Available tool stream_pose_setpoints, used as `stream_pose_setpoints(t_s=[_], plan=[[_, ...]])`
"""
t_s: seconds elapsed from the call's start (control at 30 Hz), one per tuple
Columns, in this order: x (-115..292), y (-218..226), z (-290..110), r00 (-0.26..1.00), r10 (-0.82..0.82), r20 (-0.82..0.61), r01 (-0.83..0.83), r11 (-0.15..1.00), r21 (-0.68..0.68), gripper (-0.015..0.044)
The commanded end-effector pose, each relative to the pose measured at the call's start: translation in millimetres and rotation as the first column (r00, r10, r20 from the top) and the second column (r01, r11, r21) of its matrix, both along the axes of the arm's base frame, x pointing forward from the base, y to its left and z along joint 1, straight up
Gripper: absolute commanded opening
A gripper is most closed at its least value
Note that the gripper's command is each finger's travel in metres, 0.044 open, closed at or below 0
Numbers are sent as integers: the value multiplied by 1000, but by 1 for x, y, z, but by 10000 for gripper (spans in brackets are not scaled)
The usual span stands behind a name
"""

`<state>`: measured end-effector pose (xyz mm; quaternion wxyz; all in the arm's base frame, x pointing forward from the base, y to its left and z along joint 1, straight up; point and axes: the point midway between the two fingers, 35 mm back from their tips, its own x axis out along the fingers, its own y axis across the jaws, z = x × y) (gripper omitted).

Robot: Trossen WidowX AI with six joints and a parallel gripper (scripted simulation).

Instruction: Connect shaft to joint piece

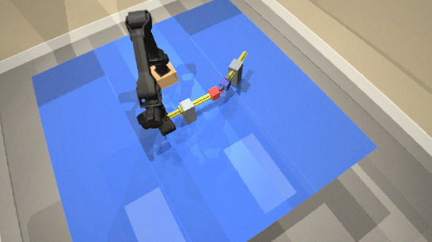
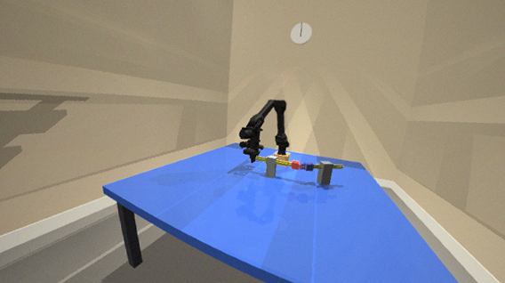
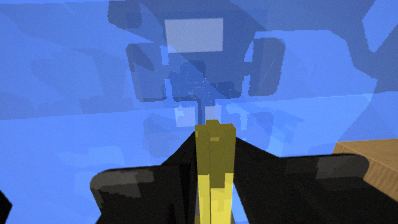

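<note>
A yellow sliding shaft [image 1: 200, 99] [image 2: 284, 164] [image 3: 215, 150] runs through a light grey block [image 1: 188, 110] [image 2: 271, 166]. The red square joint piece [image 1: 214, 93] [image 2: 296, 165] sits at the shaft's far end. Beyond it a purple link [image 1: 223, 83] [image 2: 309, 167] joins a second yellow shaft [image 1: 242, 56] [image 2: 337, 166] fixed in a darker grey block [image 1: 235, 71] [image 2: 325, 172]. My gripper [image 1: 169, 119] [image 2: 254, 157] [image 3: 208, 134] is shut on the near end of the sliding shaft. In the wrist view the shaft's end stands between my dark fingers.
The arm's tan base block [image 1: 166, 77] [image 2: 283, 156] [image 3: 375, 160] stands behind the shafts. The blue table [image 1: 280, 131] [image 2: 330, 225] has its edges well away from the blocks. A white skirting board rings the floor.
</note>
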<state>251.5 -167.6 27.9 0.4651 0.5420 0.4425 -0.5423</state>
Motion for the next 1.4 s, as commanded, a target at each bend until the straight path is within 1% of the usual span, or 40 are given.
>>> stream_pose_setpoints(t_s=[0.0,0.3,0.37,0.4,0.57,1.03,1.37], plan=[[0,0,0,1000,0,0,0,1000,0,0],[0,0,0,1000,0,0,0,1000,0,0],[0,0,0,1000,0,0,0,1000,0,53],[0,0,0,1000,0,0,0,1000,0,67],[0,0,0,1000,0,0,0,1000,0,67],[0,0,0,1000,0,0,0,1000,0,434],[0,0,0,1000,0,0,0,1000,0,440]])
